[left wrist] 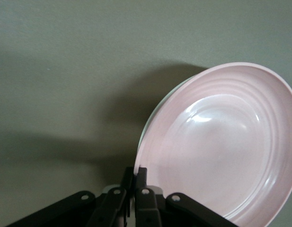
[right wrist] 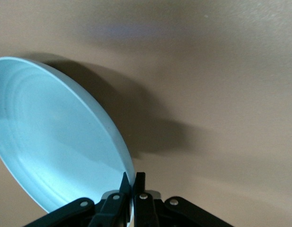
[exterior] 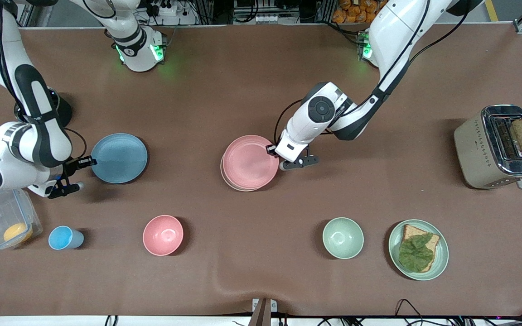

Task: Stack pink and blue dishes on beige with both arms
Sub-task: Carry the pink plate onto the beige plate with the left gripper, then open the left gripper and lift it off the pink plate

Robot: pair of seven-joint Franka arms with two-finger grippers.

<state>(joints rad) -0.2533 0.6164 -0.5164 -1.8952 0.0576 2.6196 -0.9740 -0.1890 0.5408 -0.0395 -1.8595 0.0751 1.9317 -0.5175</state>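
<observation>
The pink dish (exterior: 248,161) lies over the beige plate (exterior: 234,183) in the middle of the table, slightly offset, so only a crescent of the beige rim shows. My left gripper (exterior: 272,151) is shut on the pink rim at the side toward the left arm's end. In the left wrist view the fingers (left wrist: 142,175) pinch the pink dish (left wrist: 221,146). The blue dish (exterior: 119,157) is toward the right arm's end. My right gripper (exterior: 89,160) is shut on its rim. In the right wrist view the blue dish (right wrist: 56,142) is tilted and casts a shadow.
Nearer the front camera stand a clear container (exterior: 5,224) holding something orange, a small blue cup (exterior: 64,238), a pink bowl (exterior: 163,235), a green bowl (exterior: 343,237) and a green plate (exterior: 442,258) with bread and lettuce. A toaster (exterior: 496,147) stands at the left arm's end.
</observation>
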